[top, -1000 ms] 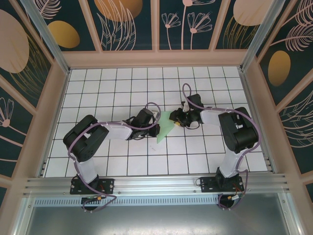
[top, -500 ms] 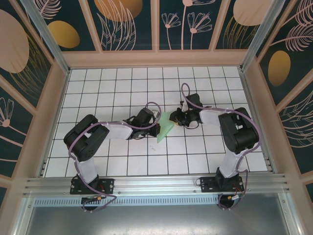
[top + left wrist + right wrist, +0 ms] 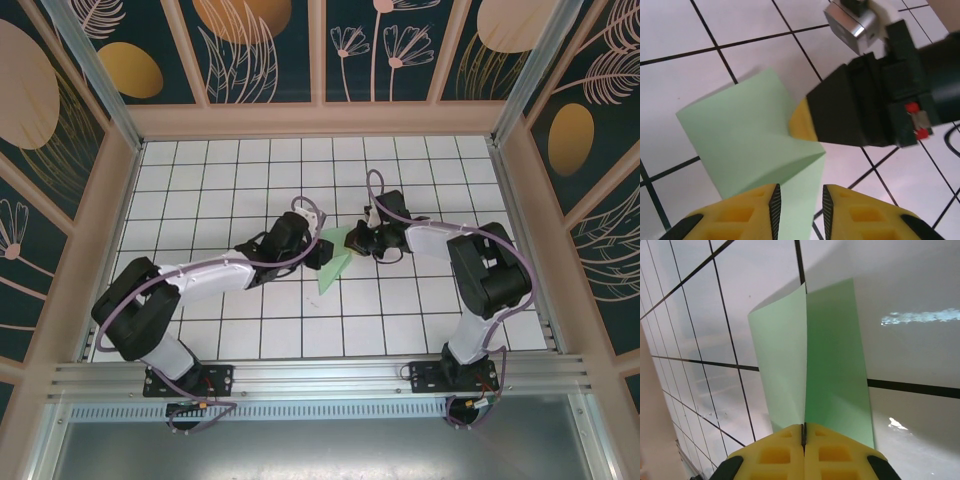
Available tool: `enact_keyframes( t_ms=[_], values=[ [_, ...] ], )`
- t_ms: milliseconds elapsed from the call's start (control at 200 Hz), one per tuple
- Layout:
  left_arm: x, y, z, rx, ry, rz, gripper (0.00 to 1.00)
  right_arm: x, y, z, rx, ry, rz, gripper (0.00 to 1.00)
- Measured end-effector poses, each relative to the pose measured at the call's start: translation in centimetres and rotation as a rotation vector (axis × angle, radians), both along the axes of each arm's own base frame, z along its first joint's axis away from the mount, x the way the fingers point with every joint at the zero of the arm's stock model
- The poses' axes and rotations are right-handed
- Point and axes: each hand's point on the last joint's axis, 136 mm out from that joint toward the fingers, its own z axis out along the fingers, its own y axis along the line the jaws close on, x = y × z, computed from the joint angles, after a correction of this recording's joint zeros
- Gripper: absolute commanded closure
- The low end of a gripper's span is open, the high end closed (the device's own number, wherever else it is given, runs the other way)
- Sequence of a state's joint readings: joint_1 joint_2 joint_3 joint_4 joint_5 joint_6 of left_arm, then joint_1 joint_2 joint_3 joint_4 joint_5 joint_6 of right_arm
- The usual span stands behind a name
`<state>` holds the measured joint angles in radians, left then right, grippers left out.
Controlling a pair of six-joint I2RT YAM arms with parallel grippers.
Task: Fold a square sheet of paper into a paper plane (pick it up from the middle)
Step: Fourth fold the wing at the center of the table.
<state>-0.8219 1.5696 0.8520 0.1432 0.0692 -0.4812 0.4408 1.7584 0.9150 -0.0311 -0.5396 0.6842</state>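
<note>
The pale mint-green sheet of paper (image 3: 333, 268) is folded along a centre crease and stands as a V over the white grid table (image 3: 200, 190), between the two arms. My right gripper (image 3: 352, 243) is shut on the crease at the paper's far end; in the right wrist view its yellow fingers (image 3: 803, 429) meet on the fold, and the two flaps of the paper (image 3: 835, 365) spread away from them. My left gripper (image 3: 800, 200) is open. The paper (image 3: 740, 135) lies below its pads without being pinched. The right gripper's yellow fingertip (image 3: 802, 122) touches the paper.
The wooden frame (image 3: 320, 120) walls in the table at the back and both sides. An aluminium rail (image 3: 320, 375) runs along the near edge by the arm bases. Purple cables (image 3: 375, 190) loop above both wrists.
The right gripper has shut on the paper's crease. The left gripper has opened and let go, and the left arm has moved up.
</note>
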Motion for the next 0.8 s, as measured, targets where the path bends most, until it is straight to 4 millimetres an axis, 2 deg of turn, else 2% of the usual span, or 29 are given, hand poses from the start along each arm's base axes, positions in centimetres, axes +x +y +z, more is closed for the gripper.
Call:
enact_keyframes(
  t_ms=[140,225,410,525,801],
  values=[
    [-2.5,-1.1,-1.2,0.087,0.001,-0.047,0.61,0.1,0.2,0.4,0.001,-0.01,-0.002,0.94],
    [-3.2,-1.4,-2.3,0.148,0.008,-0.062,0.57,0.2,0.1,0.4,-0.004,-0.01,-0.009,0.94],
    [-3.0,-2.2,-5.4,0.275,0.038,-0.063,0.55,0.1,0.2,0.4,-0.005,-0.009,-0.01,0.94],
    [-2.6,-2.8,-6.6,0.33,0.043,-0.055,0.56,0.0,0.3,0.4,-0.003,-0.003,-0.013,0.94],
    [-1.7,-2.4,-6.8,0.398,0.003,-0.004,0.56,0.4,0.0,0.3,-0.015,-0.005,-0.034,0.94]
  ],
)
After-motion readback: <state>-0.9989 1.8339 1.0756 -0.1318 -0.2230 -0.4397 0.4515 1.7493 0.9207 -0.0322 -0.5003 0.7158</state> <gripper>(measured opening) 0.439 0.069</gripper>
